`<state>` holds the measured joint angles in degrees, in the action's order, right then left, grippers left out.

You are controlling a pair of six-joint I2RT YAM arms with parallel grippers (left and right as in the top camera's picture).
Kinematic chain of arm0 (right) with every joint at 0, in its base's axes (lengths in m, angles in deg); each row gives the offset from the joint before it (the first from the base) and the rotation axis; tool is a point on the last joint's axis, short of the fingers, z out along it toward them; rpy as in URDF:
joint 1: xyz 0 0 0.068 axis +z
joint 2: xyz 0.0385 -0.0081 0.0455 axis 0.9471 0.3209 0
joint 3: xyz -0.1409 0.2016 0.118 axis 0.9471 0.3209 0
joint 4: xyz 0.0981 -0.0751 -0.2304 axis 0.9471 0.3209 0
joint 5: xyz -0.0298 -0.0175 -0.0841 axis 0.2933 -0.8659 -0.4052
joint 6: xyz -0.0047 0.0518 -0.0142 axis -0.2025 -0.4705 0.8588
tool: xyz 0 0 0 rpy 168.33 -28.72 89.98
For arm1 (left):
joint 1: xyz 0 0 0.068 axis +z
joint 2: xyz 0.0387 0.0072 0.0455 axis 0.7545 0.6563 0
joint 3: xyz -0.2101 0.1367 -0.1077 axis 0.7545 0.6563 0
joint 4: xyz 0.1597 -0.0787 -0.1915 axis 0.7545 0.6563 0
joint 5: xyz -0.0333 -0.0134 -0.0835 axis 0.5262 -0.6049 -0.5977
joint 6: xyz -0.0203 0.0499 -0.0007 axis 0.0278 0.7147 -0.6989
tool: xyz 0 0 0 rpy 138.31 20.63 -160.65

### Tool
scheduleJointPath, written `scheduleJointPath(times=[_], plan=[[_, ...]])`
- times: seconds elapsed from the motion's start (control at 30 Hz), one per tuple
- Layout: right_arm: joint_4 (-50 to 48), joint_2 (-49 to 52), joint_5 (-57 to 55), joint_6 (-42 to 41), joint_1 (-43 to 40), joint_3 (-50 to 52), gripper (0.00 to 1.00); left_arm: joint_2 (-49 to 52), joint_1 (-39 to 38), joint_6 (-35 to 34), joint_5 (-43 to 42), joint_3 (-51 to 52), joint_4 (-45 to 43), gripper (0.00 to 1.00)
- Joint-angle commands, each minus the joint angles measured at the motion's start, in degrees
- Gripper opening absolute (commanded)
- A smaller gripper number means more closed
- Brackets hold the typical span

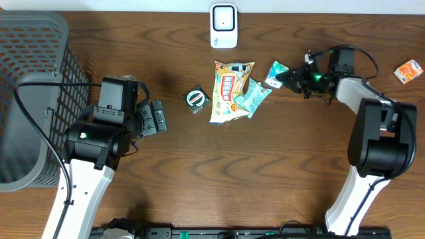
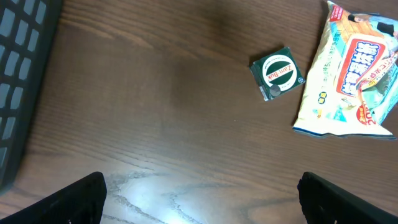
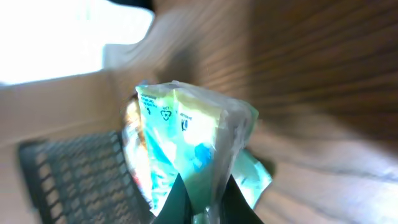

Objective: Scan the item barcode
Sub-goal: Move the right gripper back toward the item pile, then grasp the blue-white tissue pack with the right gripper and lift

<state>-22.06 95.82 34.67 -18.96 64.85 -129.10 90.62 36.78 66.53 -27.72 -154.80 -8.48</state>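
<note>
My right gripper (image 1: 285, 77) is shut on a small pale green packet (image 1: 277, 70), right of the item pile. In the right wrist view that packet (image 3: 193, 130) stands up between the two dark fingertips (image 3: 171, 205), pinched at its lower edge by the gripper (image 3: 202, 210). The white barcode scanner (image 1: 224, 26) stands at the table's back edge, to the packet's upper left. My left gripper (image 1: 157, 117) hangs open over bare wood at centre left, its jaws wide apart and nothing between them (image 2: 202, 205).
A yellow snack bag (image 1: 230, 90) lies mid-table with a teal packet (image 1: 255, 97) against its right side. A green square tin (image 1: 196, 99) sits left of them. A grey mesh basket (image 1: 33, 86) fills the far left. An orange packet (image 1: 408, 70) lies far right.
</note>
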Motion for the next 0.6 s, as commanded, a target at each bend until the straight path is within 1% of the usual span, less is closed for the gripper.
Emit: scheduleJointPath(times=[0.0,0.17,0.3,0.37,0.43,0.57], plan=[[-0.3,-3.5,11.6,3.8,-0.9,0.2,0.01,0.1,0.1,-0.5,-0.1,-0.5,0.0,0.98],[-3.2,-5.9,22.0,7.7,-0.2,0.2,0.01,0.1,0.1,-0.5,-0.1,-0.5,0.0,0.98],[-7.0,-6.7,31.1,7.8,1.9,0.2,0.01,0.1,0.1,-0.5,-0.1,-0.5,0.0,0.98],[-9.1,-6.6,33.4,8.2,3.1,0.2,0.01,0.1,0.1,-0.5,-0.1,-0.5,0.0,0.98],[-10.6,-6.6,34.2,9.8,4.1,0.2,0.01,0.1,0.1,-0.5,-0.1,-0.5,0.0,0.98],[-13.7,-6.7,34.8,9.9,6.2,0.2,0.01,0.1,0.1,-0.5,-0.1,-0.5,0.0,0.98]])
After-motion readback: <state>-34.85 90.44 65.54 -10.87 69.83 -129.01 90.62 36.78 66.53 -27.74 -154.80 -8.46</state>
